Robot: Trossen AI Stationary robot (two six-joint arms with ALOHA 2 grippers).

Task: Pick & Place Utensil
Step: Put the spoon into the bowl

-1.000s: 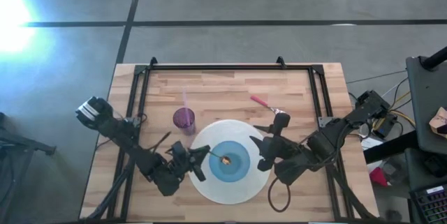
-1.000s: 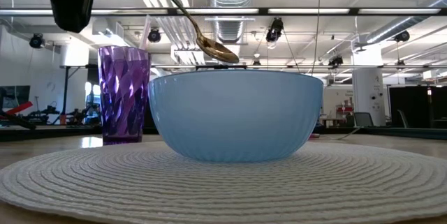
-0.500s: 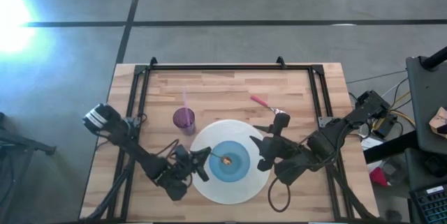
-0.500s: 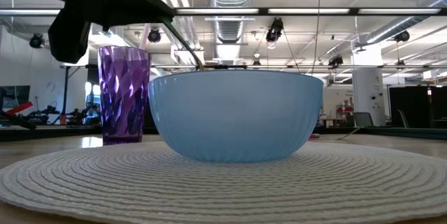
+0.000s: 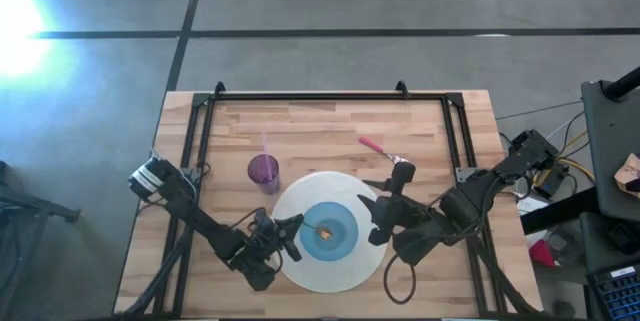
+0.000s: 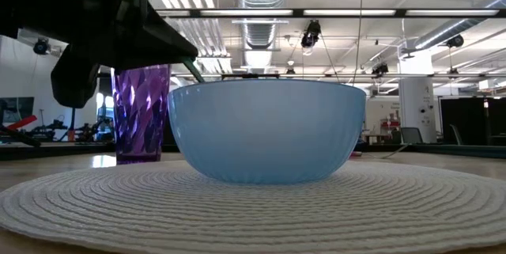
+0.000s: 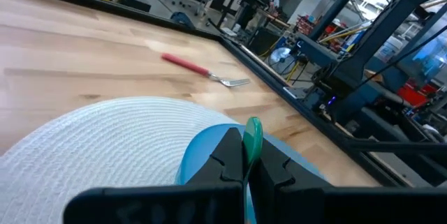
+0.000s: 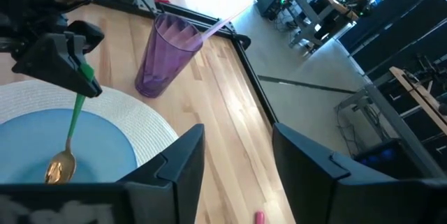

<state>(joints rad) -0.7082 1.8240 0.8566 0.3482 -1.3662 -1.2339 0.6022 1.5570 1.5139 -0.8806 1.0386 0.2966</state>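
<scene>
1. My left gripper (image 5: 291, 237) hung at the near-left rim of the bowl (image 5: 328, 230), its fingers pinched tight on the green handle of the spoon (image 8: 68, 140)
2. The spoon slanted down from my grip, its gold head low inside the bowl, at or just above the bottom; I could not tell whether it touched
3. I judged the spoon light and stiff, with a thin, smooth handle that could twist or slip between narrow fingers; the hold sat at the very top of the handle, far from the head, so any swing would show at the gold end
4. My right gripper (image 5: 379, 207) waited at the opposite edge of the mat (image 5: 300, 271), fingers spread apart and holding nothing
5. The bowl sat in the middle of the round woven mat on the table (image 5: 330, 126), and its wall was what the slanted handle could knock against
6. A purple cup (image 5: 263, 170) with a straw stood just off the mat beside my left arm, tall enough to tip if brushed
7. A fork (image 5: 379, 148) with a red handle lay on the bare wood beyond the mat, well apart from the bowl
</scene>
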